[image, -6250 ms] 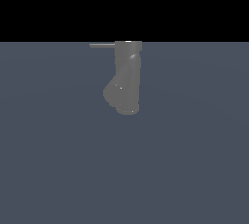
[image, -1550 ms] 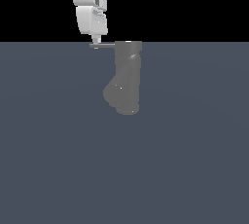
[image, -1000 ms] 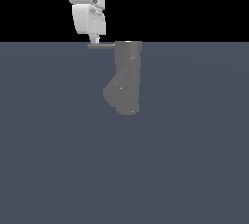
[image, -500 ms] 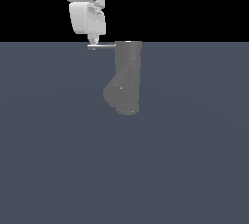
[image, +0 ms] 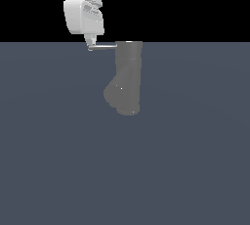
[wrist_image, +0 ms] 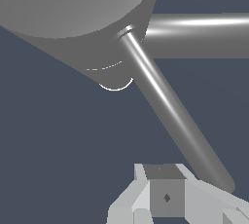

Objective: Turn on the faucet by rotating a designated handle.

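Note:
The dull grey faucet (image: 128, 77) stands upright in the middle of the exterior view, its angled branch bulging low on the exterior view's left. Its handle (image: 103, 46), a thin grey rod, sticks out sideways from the top toward the exterior view's left. My white gripper (image: 90, 44) hangs above the rod's free end, fingers together and pointing down, touching or nearly touching the tip. In the wrist view the faucet's round top (wrist_image: 68, 4) fills the far part, the handle (wrist_image: 170, 106) runs out from it, and my gripper (wrist_image: 164, 199) sits just beside the rod's end. Nothing is held.
A flat blue-grey floor (image: 195, 160) spreads around the faucet. A thicker grey tube (wrist_image: 204, 35) crosses the wrist view behind the handle. Above the floor line the background is black.
Over the last second and a half my gripper has drifted toward the exterior view's left and looks larger. The handle has turned a little, its free end toward the exterior camera.

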`<state>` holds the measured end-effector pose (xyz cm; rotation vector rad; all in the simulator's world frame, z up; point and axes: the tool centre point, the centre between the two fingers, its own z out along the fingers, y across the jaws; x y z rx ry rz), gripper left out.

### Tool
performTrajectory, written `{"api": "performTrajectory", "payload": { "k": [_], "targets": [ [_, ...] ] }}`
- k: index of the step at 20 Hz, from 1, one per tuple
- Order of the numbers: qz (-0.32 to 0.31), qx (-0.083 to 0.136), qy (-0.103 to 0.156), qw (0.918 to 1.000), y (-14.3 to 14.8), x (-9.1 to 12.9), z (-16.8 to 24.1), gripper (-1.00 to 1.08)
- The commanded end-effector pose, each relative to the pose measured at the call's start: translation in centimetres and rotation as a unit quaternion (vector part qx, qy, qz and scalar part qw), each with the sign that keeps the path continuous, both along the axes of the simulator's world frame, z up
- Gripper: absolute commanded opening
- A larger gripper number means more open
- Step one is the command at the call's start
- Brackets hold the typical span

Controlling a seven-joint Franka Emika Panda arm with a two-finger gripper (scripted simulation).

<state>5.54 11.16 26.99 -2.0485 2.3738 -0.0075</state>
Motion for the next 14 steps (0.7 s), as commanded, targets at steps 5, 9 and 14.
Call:
{"api": "performTrajectory", "payload": {
  "k": [5,9,14],
  "targets": [
    [0.0,-0.001,0.001,1.0,-0.9,-1.2,0.0,-1.0],
    [0.0,-0.001,0.001,1.0,-1.6,-2.2,0.0,-1.0],
    [0.0,-0.001,0.001,1.0,-2.5,-3.4,0.0,-1.0]
  ]
}}
